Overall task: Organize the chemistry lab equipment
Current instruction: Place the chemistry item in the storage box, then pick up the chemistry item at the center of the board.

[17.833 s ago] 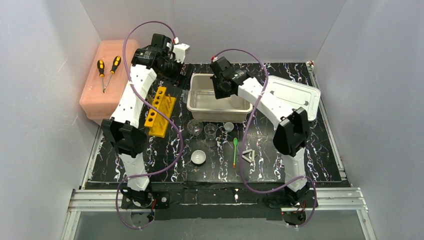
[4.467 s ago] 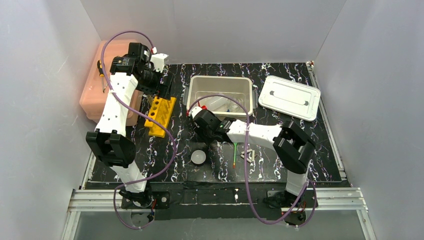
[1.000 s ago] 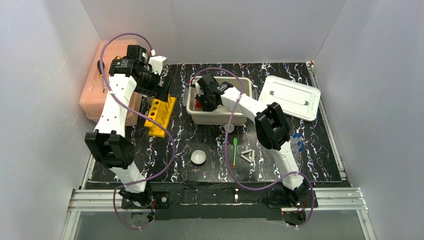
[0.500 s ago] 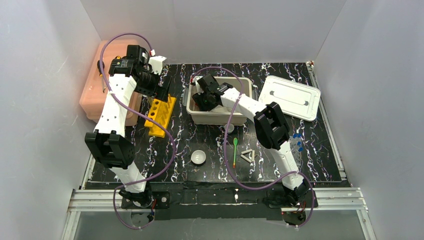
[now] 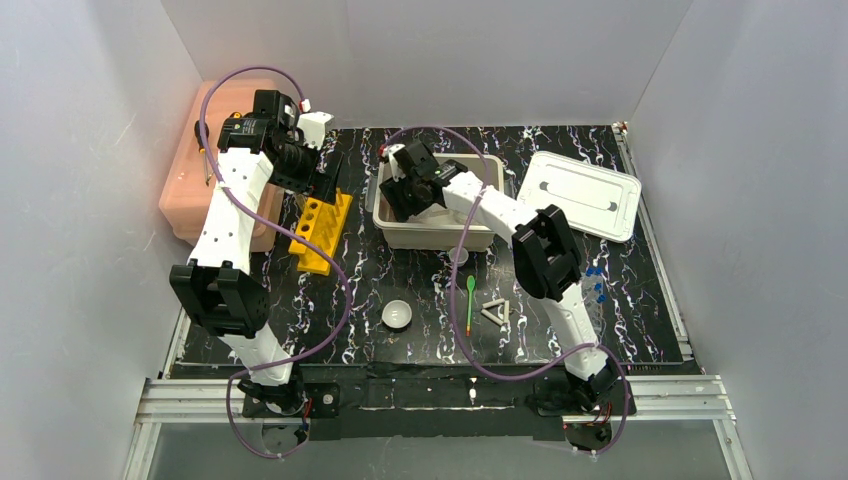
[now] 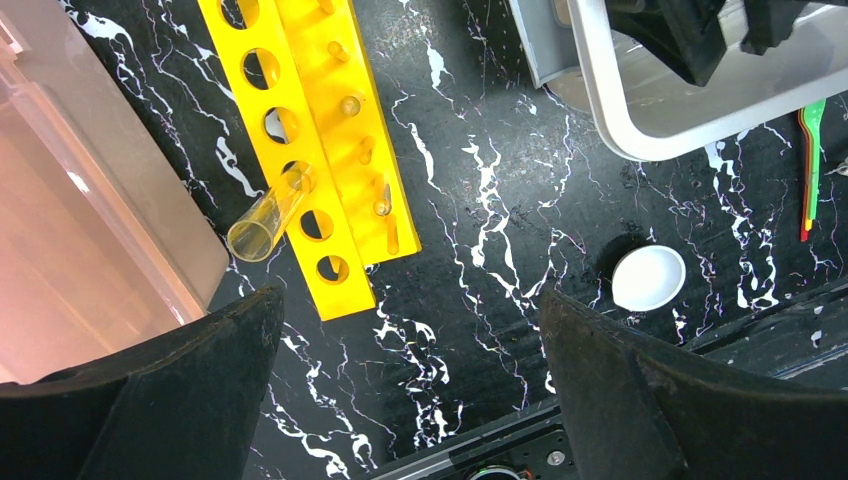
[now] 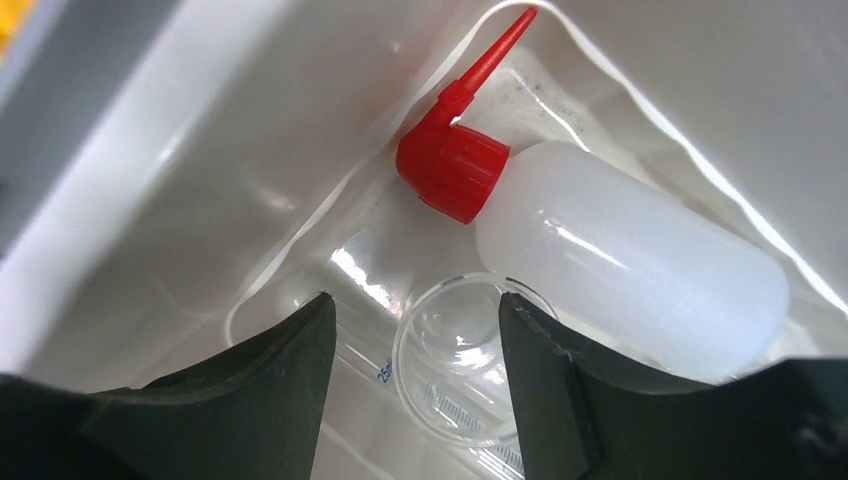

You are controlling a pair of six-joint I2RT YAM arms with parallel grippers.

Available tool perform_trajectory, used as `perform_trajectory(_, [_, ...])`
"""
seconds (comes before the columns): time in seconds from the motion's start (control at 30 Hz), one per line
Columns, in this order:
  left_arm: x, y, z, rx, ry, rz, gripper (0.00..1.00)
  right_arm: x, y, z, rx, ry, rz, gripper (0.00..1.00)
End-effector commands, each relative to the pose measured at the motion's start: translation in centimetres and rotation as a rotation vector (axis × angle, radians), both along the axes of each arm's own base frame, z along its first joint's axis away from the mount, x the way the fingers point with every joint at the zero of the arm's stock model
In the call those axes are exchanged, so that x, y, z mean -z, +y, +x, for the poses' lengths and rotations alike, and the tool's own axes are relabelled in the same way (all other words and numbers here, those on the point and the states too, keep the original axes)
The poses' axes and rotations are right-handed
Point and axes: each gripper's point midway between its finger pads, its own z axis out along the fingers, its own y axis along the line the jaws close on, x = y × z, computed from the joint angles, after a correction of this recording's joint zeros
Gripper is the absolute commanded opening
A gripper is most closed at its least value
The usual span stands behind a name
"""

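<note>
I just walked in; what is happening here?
The right gripper, jaws open, hovers over the white bin, where a squeeze bottle and a glass beaker lie. The left gripper hangs open above the yellow rack, which holds one tilted clear tube. The white bowl, green spoon and white triangle are on the table.

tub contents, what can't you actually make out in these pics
- top view: inside of the tub mostly hidden under the right gripper and its arm
- right wrist: the glass beaker is partly covered by the right-hand finger
- right wrist: lower side of the squeeze bottle sits behind a finger
- top view: the small glass beside the tub is too small to identify
</note>
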Motion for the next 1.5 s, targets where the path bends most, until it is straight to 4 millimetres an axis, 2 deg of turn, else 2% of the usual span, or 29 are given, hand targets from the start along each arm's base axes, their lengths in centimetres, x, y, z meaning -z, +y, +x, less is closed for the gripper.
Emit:
perform_trajectory(0.0, [-1.7, 0.1, -1.0, 0.0, -0.04, -0.014, 0.99, -9.4, 0.7, 1.0, -0.001, -0.145, 0.127, 0.7])
perform_trajectory(0.23, [-2.0, 0.0, -1.1, -0.002, -0.047, -0.022, 0.99, -12.6, 0.2, 0.3, -0.003, -0.17, 0.16, 0.71])
perform_trajectory(0.43, [-2.2, 0.0, -1.0, -0.002, -0.049, -0.025, 0.99, -15.2, -0.4, -1.7, -0.013, -0.163, 0.216, 0.7])
perform_trajectory(0.57, [-2.3, -0.1, -1.0, -0.002, -0.049, -0.029, 0.99, -16.3, -0.6, -4.2, -0.041, -0.17, 0.217, 0.65])
perform_trajectory(0.73, [-2.4, 0.0, -1.1, -0.002, -0.054, -0.026, 0.99, -16.4, 0.1, -10.1, -0.117, -0.184, 0.186, 0.6])
perform_trajectory(0.9, [-2.3, 0.0, -1.1, -0.002, -0.049, -0.024, 0.99, -12.1, 0.1, -16.8, -0.188, -0.104, 0.136, 0.58])
perform_trajectory(1.07, [-2.1, -0.1, -1.1, -0.002, -0.043, -0.031, 0.99, -6.9, -0.9, -20.6, -0.193, 0.023, 0.095, 0.56])
perform_trajectory(1.23, [-2.0, -0.3, -1.0, -0.003, -0.036, -0.038, 0.99, -3.0, -1.4, -22.0, -0.182, 0.087, 0.076, 0.55])
perform_trajectory(1.47, [-1.8, -0.4, -1.1, -0.003, -0.03, -0.043, 0.99, -0.1, -0.7, -22.8, -0.198, 0.15, 0.086, 0.55])
